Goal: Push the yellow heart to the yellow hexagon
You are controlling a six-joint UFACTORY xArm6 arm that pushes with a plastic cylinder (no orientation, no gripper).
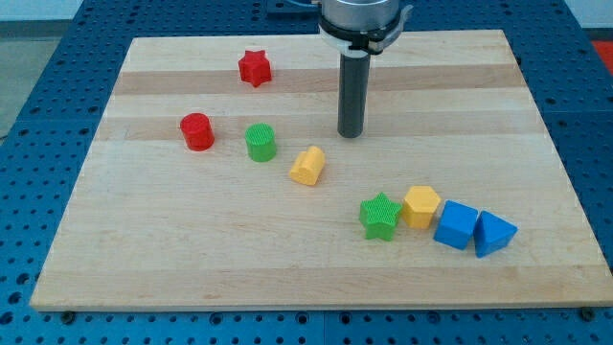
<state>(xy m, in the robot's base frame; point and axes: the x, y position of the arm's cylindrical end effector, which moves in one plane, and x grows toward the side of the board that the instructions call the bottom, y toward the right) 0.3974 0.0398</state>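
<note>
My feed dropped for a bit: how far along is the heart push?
Nothing looks done: the yellow heart sits apart from the yellow hexagon, up and to the view's left of it. In hand: my tip stands just above-right of the heart, not touching. Left: the whole push toward the view's lower right.
</note>
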